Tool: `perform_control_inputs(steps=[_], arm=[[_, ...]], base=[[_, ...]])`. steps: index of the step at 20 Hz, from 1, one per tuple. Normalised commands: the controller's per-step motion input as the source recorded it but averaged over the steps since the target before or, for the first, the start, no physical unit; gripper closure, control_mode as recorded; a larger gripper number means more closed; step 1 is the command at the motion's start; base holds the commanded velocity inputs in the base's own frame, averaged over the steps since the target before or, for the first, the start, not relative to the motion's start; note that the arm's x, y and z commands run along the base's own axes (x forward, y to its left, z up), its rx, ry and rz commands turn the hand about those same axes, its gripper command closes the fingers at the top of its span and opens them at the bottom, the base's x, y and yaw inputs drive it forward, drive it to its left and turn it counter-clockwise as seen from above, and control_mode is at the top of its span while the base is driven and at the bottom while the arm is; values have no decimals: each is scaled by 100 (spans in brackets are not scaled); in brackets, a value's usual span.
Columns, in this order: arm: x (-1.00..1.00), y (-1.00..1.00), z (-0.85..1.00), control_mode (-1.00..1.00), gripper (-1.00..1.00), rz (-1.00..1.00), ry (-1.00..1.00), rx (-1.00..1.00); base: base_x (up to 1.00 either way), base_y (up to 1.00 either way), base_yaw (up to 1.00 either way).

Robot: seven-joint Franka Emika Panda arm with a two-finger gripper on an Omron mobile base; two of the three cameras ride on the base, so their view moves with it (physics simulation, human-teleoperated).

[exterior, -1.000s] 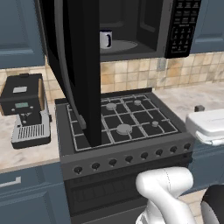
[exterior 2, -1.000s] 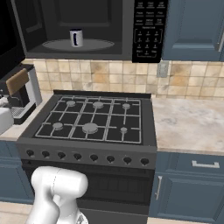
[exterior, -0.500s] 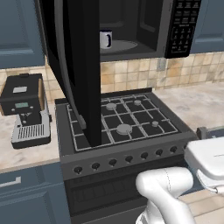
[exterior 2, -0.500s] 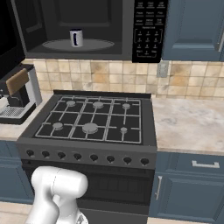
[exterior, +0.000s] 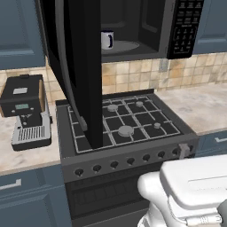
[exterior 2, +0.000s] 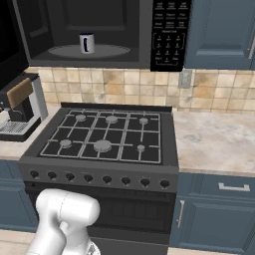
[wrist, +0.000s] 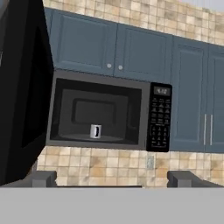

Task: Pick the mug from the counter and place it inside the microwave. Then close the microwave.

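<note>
Swung lower since earlier, the arm's gripper (wrist: pixel 112 178) gapes wide, empty, below the glossy black microwave (wrist: pixel 105 114) holding the cylindrical mug (wrist: pixel 95 131).

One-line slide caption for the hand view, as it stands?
Mug standing on the turntable inside the open microwave, door swung wide at left, open pincer facing it from a distance.

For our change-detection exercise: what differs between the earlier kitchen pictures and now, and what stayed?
The white arm has sunk lower at the right of the left base view. Nothing was gripped; the fingers stand open. The mug stays inside the microwave, its door still open.
</note>
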Motion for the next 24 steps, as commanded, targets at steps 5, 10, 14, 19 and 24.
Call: perform_control_inputs(steps=[5, 10, 14, 19, 24], arm=[[0, 49, 0, -100, -100, -16, 0, -5], [0, 56, 0, -100, -100, -20, 0, -8], [1, 61, 0, -100, -100, -21, 0, -6], [43, 53, -4, -100, -100, -23, 0, -7], [69, 37, -1, -100, -100, -21, 0, -5]], base=[[0, 0, 0], [0, 0, 0], [0, 0, 0], [0, 0, 0], [0, 0, 0]])
